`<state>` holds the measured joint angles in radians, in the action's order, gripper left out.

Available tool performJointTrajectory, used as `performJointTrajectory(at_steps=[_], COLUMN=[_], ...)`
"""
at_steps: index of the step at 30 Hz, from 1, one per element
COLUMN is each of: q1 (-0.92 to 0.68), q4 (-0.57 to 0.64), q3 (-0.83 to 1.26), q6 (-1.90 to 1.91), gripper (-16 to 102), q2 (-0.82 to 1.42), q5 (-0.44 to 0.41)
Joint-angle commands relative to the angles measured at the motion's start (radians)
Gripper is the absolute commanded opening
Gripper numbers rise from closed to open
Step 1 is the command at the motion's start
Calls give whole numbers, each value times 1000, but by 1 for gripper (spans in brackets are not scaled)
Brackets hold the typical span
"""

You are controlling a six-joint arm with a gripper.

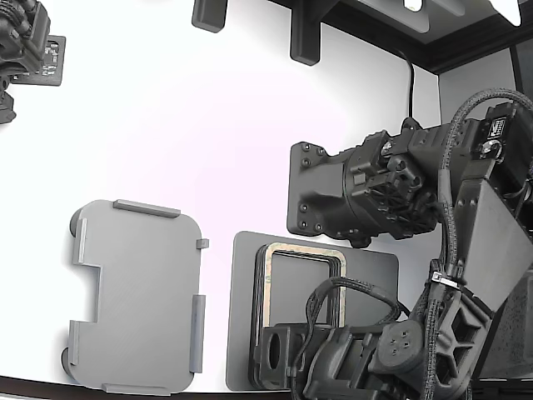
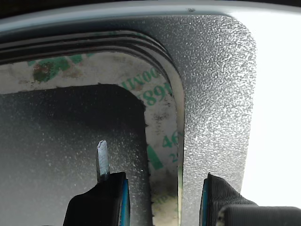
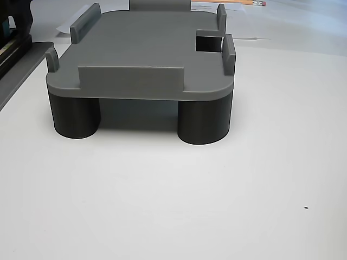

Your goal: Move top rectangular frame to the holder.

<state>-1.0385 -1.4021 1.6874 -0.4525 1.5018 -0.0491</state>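
Observation:
The top rectangular frame (image 1: 268, 287), tan with green mottling, lies on a stack of dark-edged frames on a dark grey plate (image 1: 375, 271) at the bottom centre of the exterior view. My gripper (image 1: 275, 354) reaches down over the frame's near end. In the wrist view my gripper (image 2: 162, 190) is open, its jaws straddling one side bar of the frame (image 2: 162, 122), one inside the opening and one outside. The light grey holder (image 1: 137, 292) sits to the exterior view's left, with nothing on it. The other view shows the holder (image 3: 141, 49) close up with its raised tabs.
The holder stands on dark round legs (image 3: 203, 122). My arm's body and cables (image 1: 400, 192) fill the exterior view's right side. A second arm (image 1: 25, 46) shows at the top left corner. Two black posts (image 1: 304, 33) hang at the top edge.

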Motion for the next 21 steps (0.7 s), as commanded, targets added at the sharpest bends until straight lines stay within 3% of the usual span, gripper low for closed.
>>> performJointTrajectory(at_steps=[1, 21], q1=[8, 11], q4=[6, 12], q3=[-14, -15], q6=[2, -11], gripper=[61, 44], q2=[31, 21], q5=[-3, -20])
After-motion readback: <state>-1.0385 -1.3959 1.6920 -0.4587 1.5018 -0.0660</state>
